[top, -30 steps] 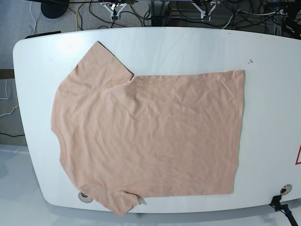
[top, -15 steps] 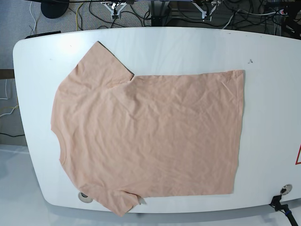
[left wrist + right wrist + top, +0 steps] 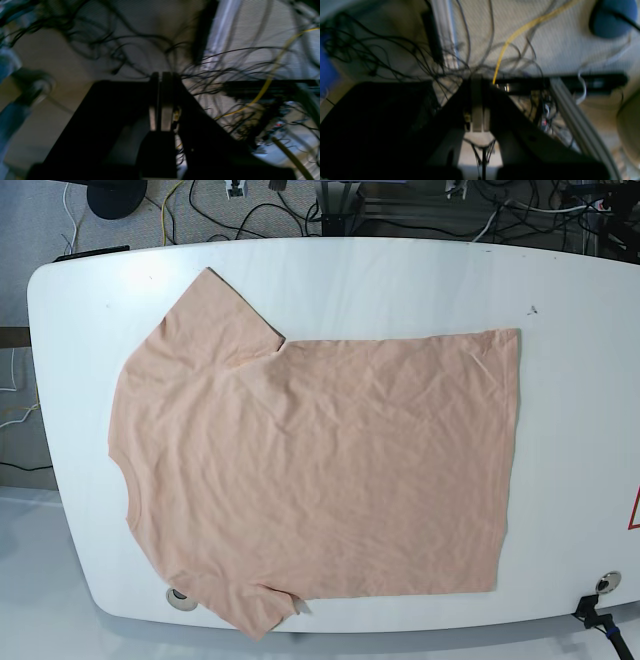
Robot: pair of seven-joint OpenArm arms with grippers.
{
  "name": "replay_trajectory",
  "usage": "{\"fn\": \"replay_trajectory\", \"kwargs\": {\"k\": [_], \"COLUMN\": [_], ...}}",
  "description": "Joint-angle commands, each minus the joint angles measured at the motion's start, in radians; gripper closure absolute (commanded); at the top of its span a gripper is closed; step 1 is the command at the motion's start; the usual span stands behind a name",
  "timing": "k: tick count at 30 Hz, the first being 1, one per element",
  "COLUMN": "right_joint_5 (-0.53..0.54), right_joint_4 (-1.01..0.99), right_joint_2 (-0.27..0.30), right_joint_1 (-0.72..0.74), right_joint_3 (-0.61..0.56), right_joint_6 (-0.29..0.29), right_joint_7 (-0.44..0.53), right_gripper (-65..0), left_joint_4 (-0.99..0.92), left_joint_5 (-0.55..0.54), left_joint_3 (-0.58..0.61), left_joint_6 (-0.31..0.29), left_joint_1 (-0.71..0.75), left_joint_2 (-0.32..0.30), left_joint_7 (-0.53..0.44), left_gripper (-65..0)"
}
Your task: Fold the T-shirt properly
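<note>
The pale peach T-shirt lies spread flat on the white table, plain side up. Its collar is at the left and its hem at the right. One sleeve points to the back left, the other reaches the front edge. No emoji print shows. My left gripper is shut and empty over the cabled floor behind the table. My right gripper is also shut and empty there. In the base view only slivers of them show at the top edge, the left gripper and the right gripper. The wrist views show no shirt.
Tangled black cables and a yellow cable cover the floor behind the table. Round table holes sit at the front left and front right. A red-edged sticker is at the right edge.
Both grippers have drawn back toward the top edge of the base view and are nearly out of it. The T-shirt has not moved.
</note>
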Motion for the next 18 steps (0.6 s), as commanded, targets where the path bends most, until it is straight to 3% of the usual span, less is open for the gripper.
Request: {"fn": "replay_trajectory", "kwargs": {"k": [1, 13, 18], "right_joint_5": [0.0, -0.041, -0.042], "right_joint_4": [-0.004, 0.077, 0.202], "right_joint_2": [0.016, 0.04, 0.071], "right_joint_1": [-0.014, -0.106, -0.208], "right_joint_3": [0.0, -0.005, -0.008], "right_joint_6": [-0.001, 0.004, 0.002], "right_joint_7": [-0.004, -0.002, -0.007], "right_gripper": [0.0, 0.0, 0.0], "left_joint_4": [0.001, 0.047, 0.198], "left_joint_5": [0.007, 0.007, 0.011], "left_joint_3": [0.001, 0.0, 0.001], "left_joint_6": [0.01, 0.009, 0.005], "left_joint_1": [0.016, 0.069, 0.166], "left_joint_2": [-0.017, -0.025, -0.047], "left_joint_7": [0.007, -0.034, -0.039], "left_gripper": [0.0, 0.0, 0.0]}}
